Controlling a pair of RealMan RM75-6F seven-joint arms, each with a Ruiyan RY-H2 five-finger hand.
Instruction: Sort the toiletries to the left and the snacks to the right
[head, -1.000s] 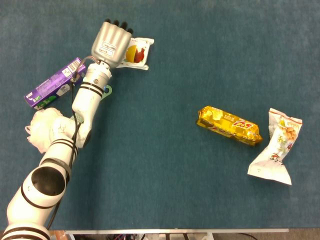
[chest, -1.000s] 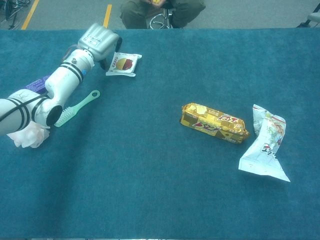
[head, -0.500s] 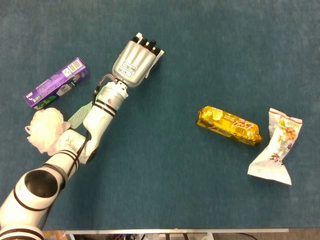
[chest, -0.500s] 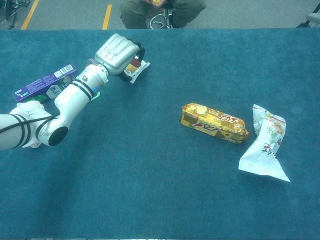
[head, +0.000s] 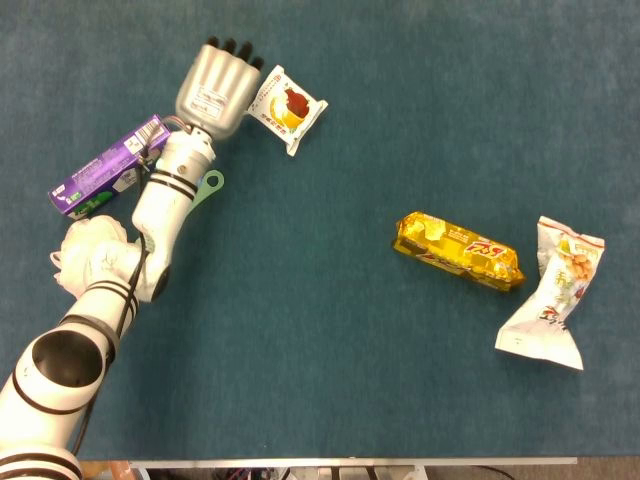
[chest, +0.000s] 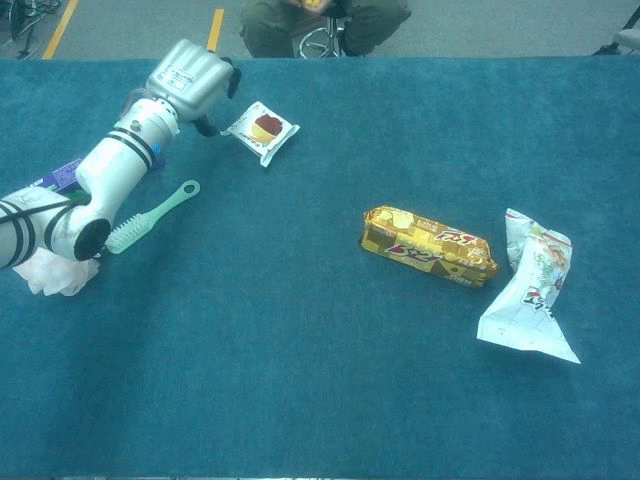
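Note:
My left hand (head: 218, 88) hovers at the far left of the table, its fingers curled down and holding nothing; the chest view shows the same hand (chest: 190, 82). Just to its right a small white snack packet (head: 288, 108) with a red and yellow picture (chest: 262, 130) lies tilted, apart from the fingers. A purple toothpaste box (head: 110, 165), a green brush (chest: 150, 217) and a white bath pouf (head: 90, 252) lie by my left forearm. A gold snack packet (head: 460, 250) and a white snack bag (head: 555, 295) lie on the right. My right hand is not visible.
The table is covered by a teal cloth (head: 320, 380). A seated person (chest: 322, 22) is beyond the far edge in the chest view. My left forearm (chest: 105, 180) partly covers the purple box there.
My left hand swung right over the small packet, then came back left. The packet now lies uncovered, turned and shifted slightly right. The other items stay put.

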